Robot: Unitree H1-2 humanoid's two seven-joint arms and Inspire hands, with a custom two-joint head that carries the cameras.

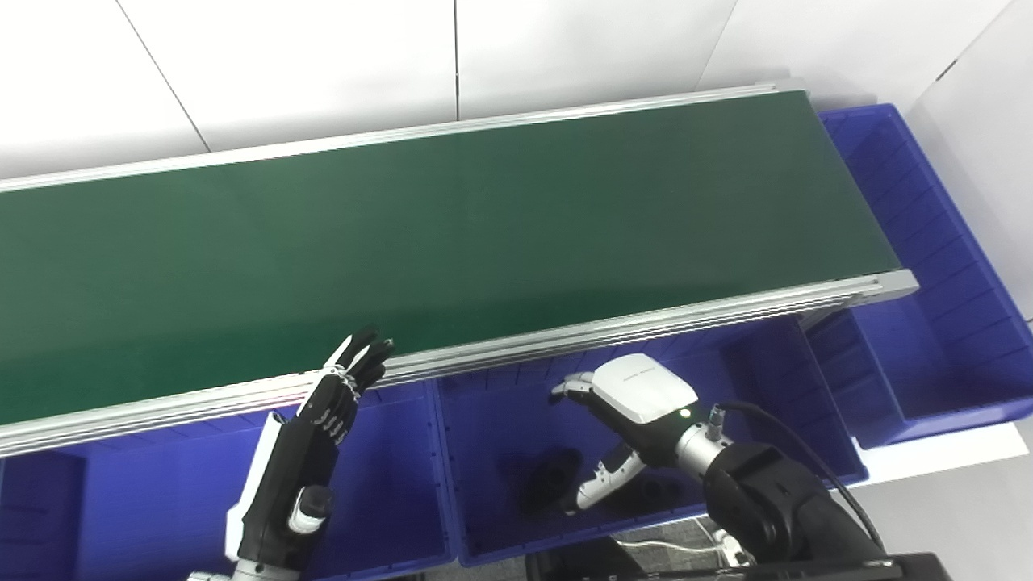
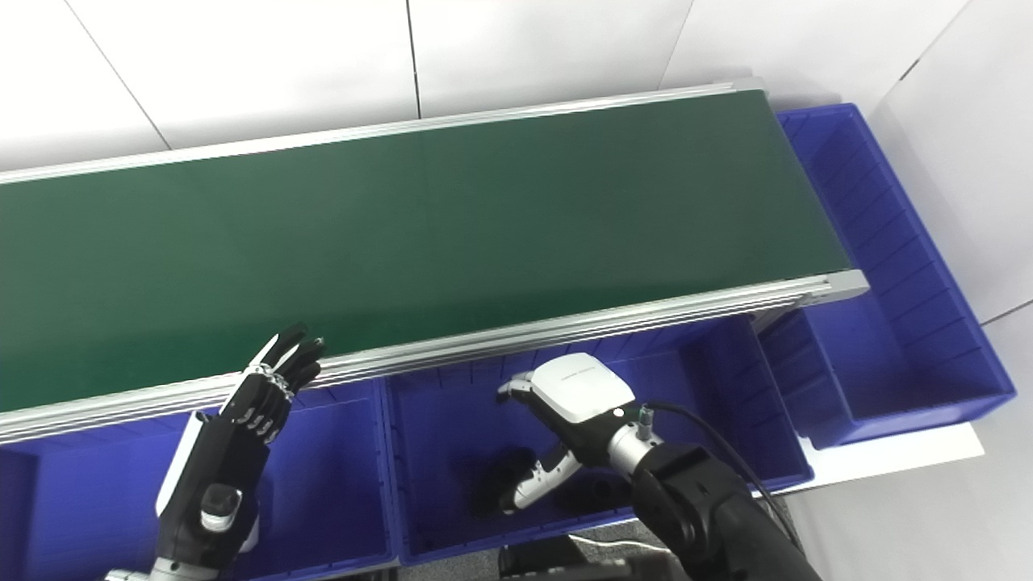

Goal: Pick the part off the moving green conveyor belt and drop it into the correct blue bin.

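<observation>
the belt (image 1: 452,234) runs bare from edge to edge in both views; no part rides on it anywhere in sight. the right hand (image 1: 625,420) hangs over the middle bin (image 1: 815,403), below the belt's near rail (image 1: 613,327), palm down, fingers and thumb spread apart and holding nothing. under it, on the bin floor, lie dark parts (image 1: 553,476): one lump just left of the thumb and another dark shape partly hidden behind the wrist; how many pieces there are i cannot tell. so the drop looks done for this round: the part is most likely one of those dark pieces in the middle bin, released from the open right hand. whether that bin is the correct one cannot be judged from here, since no labels show. the left hand (image 1: 323,436) stands upright beside the rail over the left bin (image 1: 387,484), fingers straight and close together, tips at the belt edge, gripping nothing; it seems to be waiting. the left bin looks empty where it can be seen, and the far right bin (image 1: 936,323) at the belt's end shows nothing inside. what is left, by my reading, is to pull the right hand clear and watch the belt for a next part.
</observation>
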